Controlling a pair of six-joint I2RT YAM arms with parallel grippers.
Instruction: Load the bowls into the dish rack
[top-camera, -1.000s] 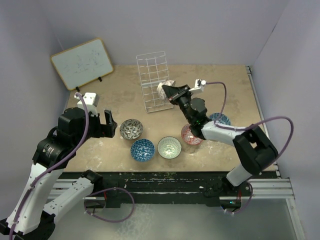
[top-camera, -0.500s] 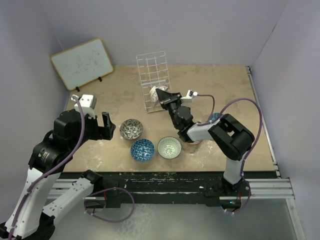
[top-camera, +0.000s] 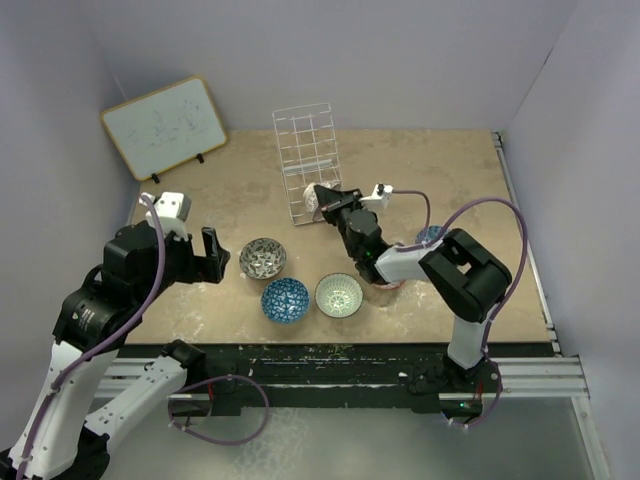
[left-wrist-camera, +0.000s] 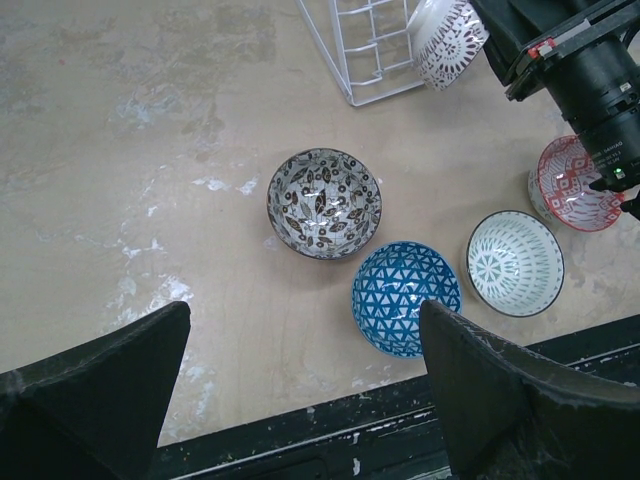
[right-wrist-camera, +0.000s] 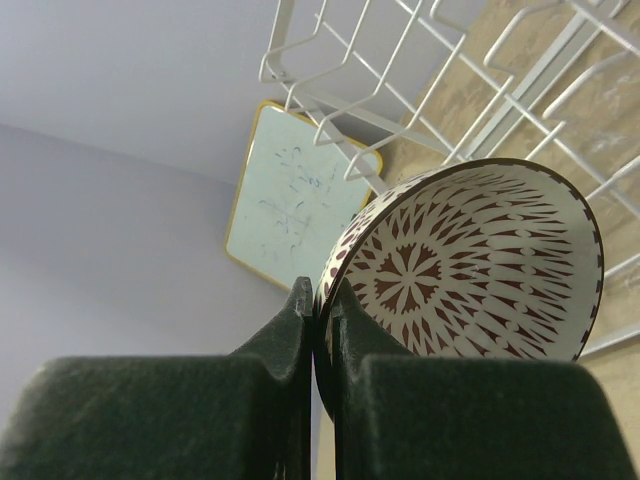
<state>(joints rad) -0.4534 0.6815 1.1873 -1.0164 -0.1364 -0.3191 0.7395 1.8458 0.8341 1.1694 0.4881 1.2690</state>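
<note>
Mottled beige tabletop (top-camera: 460, 160) boxed in by plain lilac-grey walls (top-camera: 400, 60), seen from above.
Left to right: whiteboard (top-camera: 163, 125) at the back; left gripper (left-wrist-camera: 302, 315) spread wide, empty; grey bowl (top-camera: 263, 258), blue bowl (top-camera: 285, 299) and green-white bowl (top-camera: 339, 294) near the front edge; right gripper (right-wrist-camera: 322, 310) pinching a red-patterned bowl (right-wrist-camera: 470, 270) by its rim, just beside the white dish rack (top-camera: 305, 150).

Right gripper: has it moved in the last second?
Yes. The right gripper, holding a bowl, shifted left and nearer, from the dish rack's right edge to its base.
</note>
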